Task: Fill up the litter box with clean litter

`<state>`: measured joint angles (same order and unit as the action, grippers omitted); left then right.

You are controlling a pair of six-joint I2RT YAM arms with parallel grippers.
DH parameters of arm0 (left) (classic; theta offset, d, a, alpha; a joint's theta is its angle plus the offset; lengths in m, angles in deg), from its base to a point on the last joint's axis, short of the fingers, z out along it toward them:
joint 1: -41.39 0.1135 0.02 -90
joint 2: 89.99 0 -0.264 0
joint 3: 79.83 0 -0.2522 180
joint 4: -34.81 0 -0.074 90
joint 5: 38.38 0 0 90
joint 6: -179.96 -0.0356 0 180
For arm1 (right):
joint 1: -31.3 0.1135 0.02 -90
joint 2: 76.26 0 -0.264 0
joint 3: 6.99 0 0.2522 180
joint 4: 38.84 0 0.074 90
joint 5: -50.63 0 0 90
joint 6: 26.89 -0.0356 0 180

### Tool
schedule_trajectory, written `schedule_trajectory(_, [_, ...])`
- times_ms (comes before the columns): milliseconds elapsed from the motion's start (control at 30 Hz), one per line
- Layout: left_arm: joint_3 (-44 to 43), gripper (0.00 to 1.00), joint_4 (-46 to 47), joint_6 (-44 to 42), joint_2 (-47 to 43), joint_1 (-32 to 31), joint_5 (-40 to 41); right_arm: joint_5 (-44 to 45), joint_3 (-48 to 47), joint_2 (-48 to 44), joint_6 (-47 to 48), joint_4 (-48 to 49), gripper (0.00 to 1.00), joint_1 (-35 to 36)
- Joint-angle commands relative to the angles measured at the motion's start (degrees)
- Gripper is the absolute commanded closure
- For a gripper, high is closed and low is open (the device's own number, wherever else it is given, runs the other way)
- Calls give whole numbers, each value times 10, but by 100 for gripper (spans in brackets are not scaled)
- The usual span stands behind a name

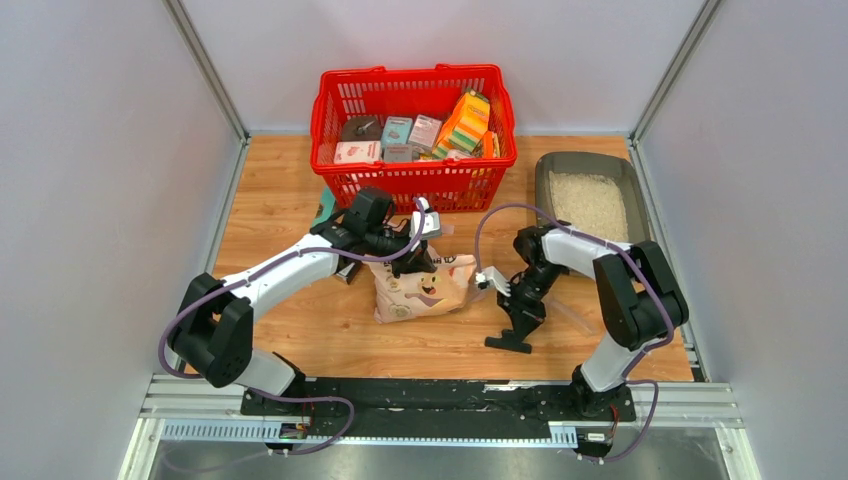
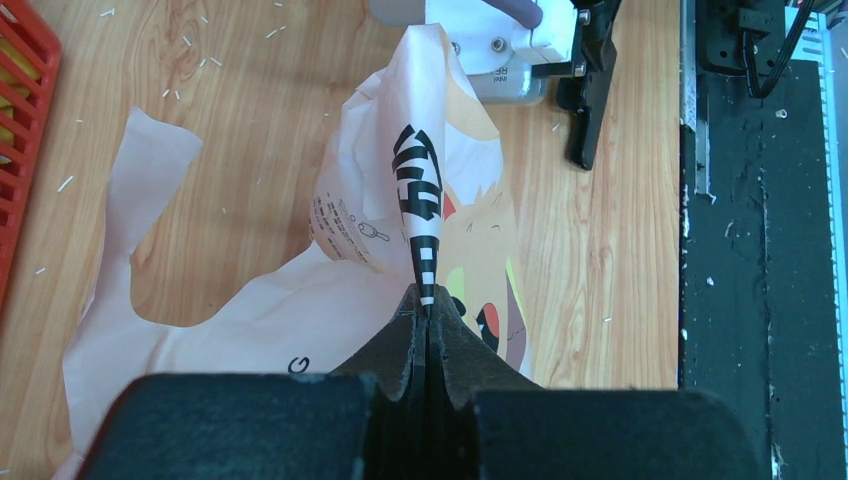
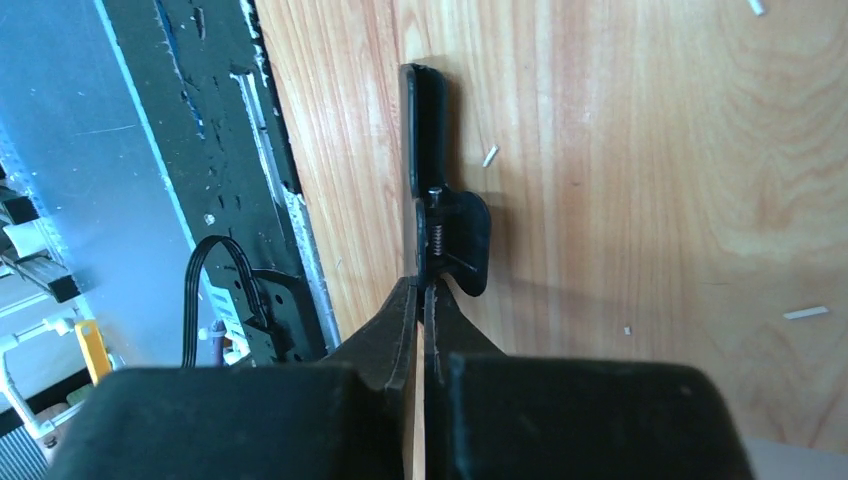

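The grey litter box (image 1: 545, 170) lies at the back right with pale clean litter (image 1: 590, 205) inside it. A pinkish bag with a cartoon cat (image 1: 425, 288) (image 2: 300, 320) stands mid-table. My left gripper (image 1: 415, 262) (image 2: 427, 305) is shut on the bag's folded top edge. Near the front, my right gripper (image 1: 518, 325) (image 3: 421, 290) points down at the table, shut on the end of a black spring clip (image 1: 508, 343) (image 3: 425, 130) that rests on the wood.
A red mesh basket (image 1: 330, 160) full of boxed goods stands at the back centre. Loose granules (image 3: 805, 313) dot the wood. The black mounting rail (image 1: 440, 395) runs along the near edge, and grey walls close both sides.
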<state>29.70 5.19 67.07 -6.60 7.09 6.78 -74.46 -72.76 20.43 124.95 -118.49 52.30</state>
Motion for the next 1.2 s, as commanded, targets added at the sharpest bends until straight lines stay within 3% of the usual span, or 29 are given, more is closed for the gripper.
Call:
schedule_trajectory(0, [-21,100,-31,-12,0,6,1,-6,-39,-17,18,-12,100,5])
schedule_trajectory(233, [-29,100,-34,-20,5,6,-7,-59,-134,-85,45,-132,100,4])
schedule_trajectory(533, [-31,100,-11,-1,10,6,-14,-120,-257,-105,63,-212,100,8])
schedule_trajectory(767, [-34,100,-9,9,12,6,-28,-102,-291,-94,-53,-111,100,42])
schedule_trajectory(1167, [-33,98,-16,7,16,6,-50,-25,-299,-82,-168,27,100,80])
